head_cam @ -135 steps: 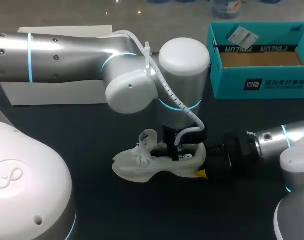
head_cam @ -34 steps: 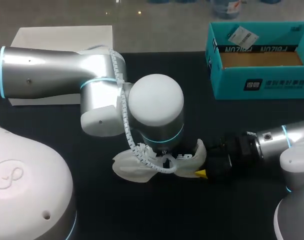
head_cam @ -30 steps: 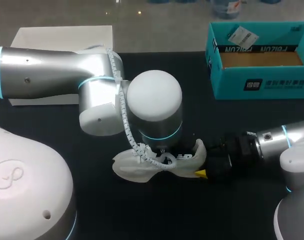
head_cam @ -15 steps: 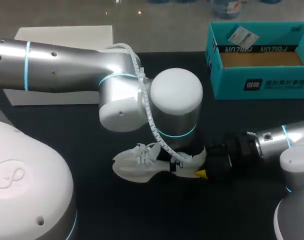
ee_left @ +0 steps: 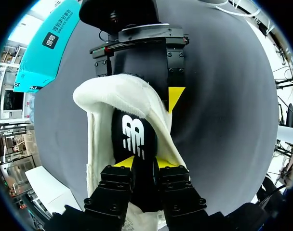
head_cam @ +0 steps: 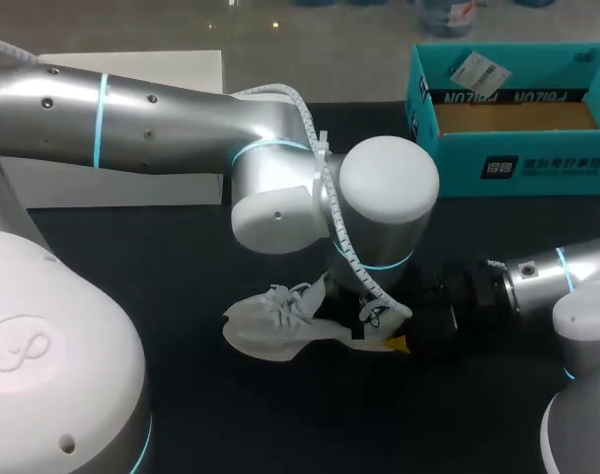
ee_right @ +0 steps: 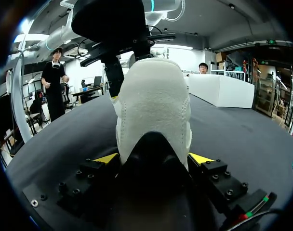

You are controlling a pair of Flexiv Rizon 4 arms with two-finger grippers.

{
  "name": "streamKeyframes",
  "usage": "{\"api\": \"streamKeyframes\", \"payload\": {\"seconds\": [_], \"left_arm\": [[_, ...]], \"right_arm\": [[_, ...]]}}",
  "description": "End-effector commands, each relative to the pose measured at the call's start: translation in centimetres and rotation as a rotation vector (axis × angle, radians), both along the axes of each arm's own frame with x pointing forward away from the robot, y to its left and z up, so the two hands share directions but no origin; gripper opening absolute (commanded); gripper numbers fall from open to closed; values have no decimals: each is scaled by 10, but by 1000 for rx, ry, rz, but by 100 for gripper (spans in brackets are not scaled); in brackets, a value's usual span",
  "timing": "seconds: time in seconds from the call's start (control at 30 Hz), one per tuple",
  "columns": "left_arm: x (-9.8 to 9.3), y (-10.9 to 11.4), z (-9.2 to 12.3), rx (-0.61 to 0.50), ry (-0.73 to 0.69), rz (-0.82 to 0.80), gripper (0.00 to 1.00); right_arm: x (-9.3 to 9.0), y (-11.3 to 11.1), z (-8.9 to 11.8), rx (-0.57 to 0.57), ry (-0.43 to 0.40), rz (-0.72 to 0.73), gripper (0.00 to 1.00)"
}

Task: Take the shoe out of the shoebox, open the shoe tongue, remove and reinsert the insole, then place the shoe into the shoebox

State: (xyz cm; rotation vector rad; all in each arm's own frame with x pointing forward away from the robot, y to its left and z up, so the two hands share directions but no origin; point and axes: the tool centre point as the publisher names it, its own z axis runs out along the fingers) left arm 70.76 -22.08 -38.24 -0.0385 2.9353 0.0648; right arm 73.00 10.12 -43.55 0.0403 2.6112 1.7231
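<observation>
My left fingers (ee_left: 123, 163), yellow-tipped, stand close together and pinch the near end of a black insole (ee_left: 135, 137) from both sides. The insole bears a white logo. It sits within the opening of a white shoe (ee_left: 158, 130), whose padded collar curves round it. At the shoe's far, rounded heel end, my right fingers (ee_left: 175, 94) flank it. One of their yellow tips shows just beside the heel; the other is hidden behind the shoe. The shoe rests on a dark grey worktop (ee_left: 223, 120). Well beyond the heel, off to one side, stands a teal shoebox (ee_left: 40, 50).
</observation>
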Motion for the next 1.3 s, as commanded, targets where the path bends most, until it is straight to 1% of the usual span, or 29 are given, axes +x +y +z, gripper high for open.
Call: {"api": "streamKeyframes", "payload": {"seconds": [0.03, 0.13, 0.23, 0.47, 0.6, 0.73, 0.8, 0.83, 0.87, 0.9, 0.93, 1.07, 1.3], "left_arm": [[-3, 1, -2, -4, -3, -2, 29], [-1, 2, -3, -5, -9, 5, 33], [2, 0, -6, -6, -10, 9, 33], [19, -6, -20, 2, 12, 24, 31], [21, -7, -39, 20, 24, 12, 30], [14, -3, -62, 31, 47, 4, 30], [12, 0, -68, 31, 50, 4, 30], [11, 1, -70, 30, 51, 3, 28], [11, 2, -71, 28, 48, 2, 22], [10, 3, -72, 22, 42, 0, 2], [9, 4, -71, 15, 40, -1, 0], [10, 8, -64, -10, 16, 5, 0], [10, 11, -44, -34, -40, 14, 0]], "right_arm": [[0, 3, -7, -4, 1, -2, 0], [0, 3, -7, -4, 1, -2, 0], [0, 3, -7, -4, 1, -2, 0], [0, 3, -7, -4, 1, -2, 0], [0, 3, -7, -4, 1, -2, 0], [0, 3, -7, -4, 1, -2, 0], [0, 3, -7, -4, 1, -2, 0], [0, 3, -7, -4, 1, -2, 0], [0, 3, -7, -4, 1, -2, 0], [0, 3, -7, -4, 1, -2, 0], [0, 3, -7, -4, 1, -2, 0], [0, 3, -7, -4, 1, -2, 0], [0, 3, -7, -4, 1, -2, 0]]}}
